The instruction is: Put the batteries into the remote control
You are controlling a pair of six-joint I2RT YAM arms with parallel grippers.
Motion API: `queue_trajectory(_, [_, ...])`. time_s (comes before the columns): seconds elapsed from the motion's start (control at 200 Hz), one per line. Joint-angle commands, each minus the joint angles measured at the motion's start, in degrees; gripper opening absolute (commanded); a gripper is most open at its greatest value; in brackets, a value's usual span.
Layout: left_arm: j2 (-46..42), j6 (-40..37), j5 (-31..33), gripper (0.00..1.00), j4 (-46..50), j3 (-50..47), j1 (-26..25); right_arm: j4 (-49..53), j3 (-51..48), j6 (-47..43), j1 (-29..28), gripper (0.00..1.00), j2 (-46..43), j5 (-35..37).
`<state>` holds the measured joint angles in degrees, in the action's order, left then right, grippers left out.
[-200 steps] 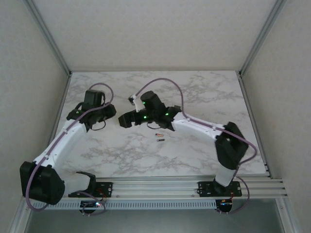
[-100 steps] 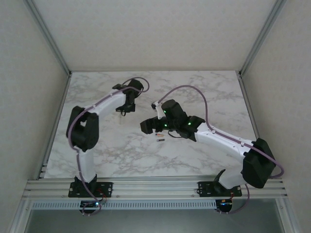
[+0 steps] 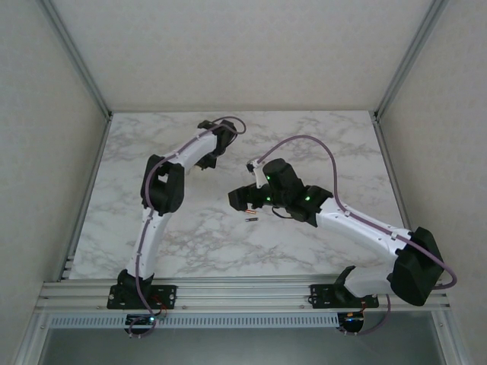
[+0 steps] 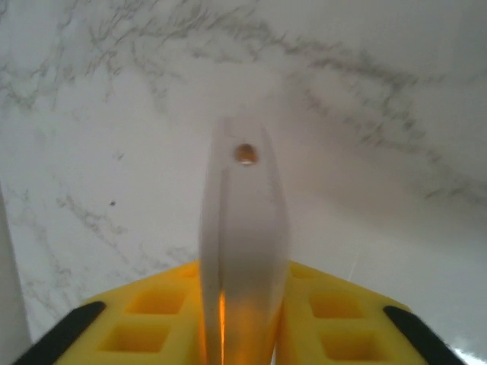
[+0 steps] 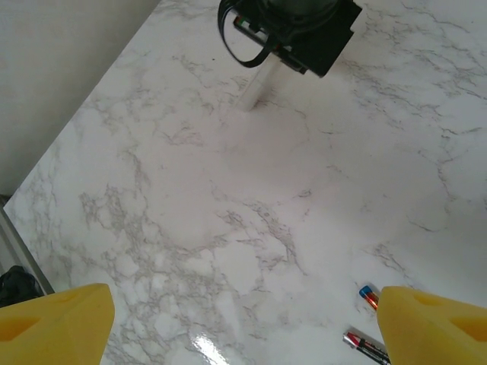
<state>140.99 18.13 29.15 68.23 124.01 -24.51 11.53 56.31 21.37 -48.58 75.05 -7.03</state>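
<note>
My left gripper (image 3: 208,152) is at the far middle of the marble table, shut on a slim white remote control (image 4: 243,228) that sticks out from between its yellow fingers (image 4: 160,312). From the right wrist view the remote (image 5: 255,90) hangs below the left gripper (image 5: 293,30), its tip close to the table. Two batteries (image 5: 368,295) (image 5: 367,347), one orange-red with a blue end, one dark with a red end, lie on the table by my right finger (image 5: 434,327). My right gripper (image 3: 240,199) hovers open well above and behind a battery (image 3: 251,219).
The marble table (image 3: 335,152) is boxed in by pale walls and aluminium posts (image 3: 76,61). A metal rail (image 3: 243,289) carrying both arm bases runs along the near edge. The right arm's purple cable (image 3: 304,141) arches over the table's middle.
The left arm swung from the left side up to the far middle, carrying the remote. The right gripper shifted to the right, over the batteries.
</note>
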Motion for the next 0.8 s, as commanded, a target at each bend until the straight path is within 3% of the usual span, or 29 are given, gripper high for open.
queue_trajectory(0.0, [4.71,-1.13,-2.22,0.32,2.56,5.32,0.43,2.12,-0.42,-1.0,0.87,0.9,-2.98,1.75])
queue_trajectory(0.22, [6.47,-1.21,-6.99,0.42,0.44,10.22,0.87,7.23,-1.69,3.03,6.24,0.97,-8.17,2.83])
queue_trajectory(0.406, [-4.87,-1.52,-16.46,0.57,-9.23,5.82,-0.73,7.2,-6.69,7.49,13.57,0.99,-10.69,8.87])
queue_trajectory(0.491, [-17.52,-0.64,-20.69,0.68,-19.76,-4.23,-2.17,11.12,-5.47,9.33,18.4,0.99,-5.65,13.66])
queue_trajectory(0.606, [-38.76,2.45,-29.66,0.82,-40.77,-27.23,-2.5,17.39,2.52,11.2,23.7,0.99,7.44,13.02])
queue_trajectory(0.686, [-50.47,4.85,-29.97,0.93,-49.68,-40.59,-2.38,18.44,8.28,11.45,23.93,0.99,16.28,12.42])
queue_trajectory(0.791, [-62.58,7.26,-28.74,1.0,-54.54,-52.99,-2.32,17.59,14.49,12.71,23.6,0.99,25.97,10.05])
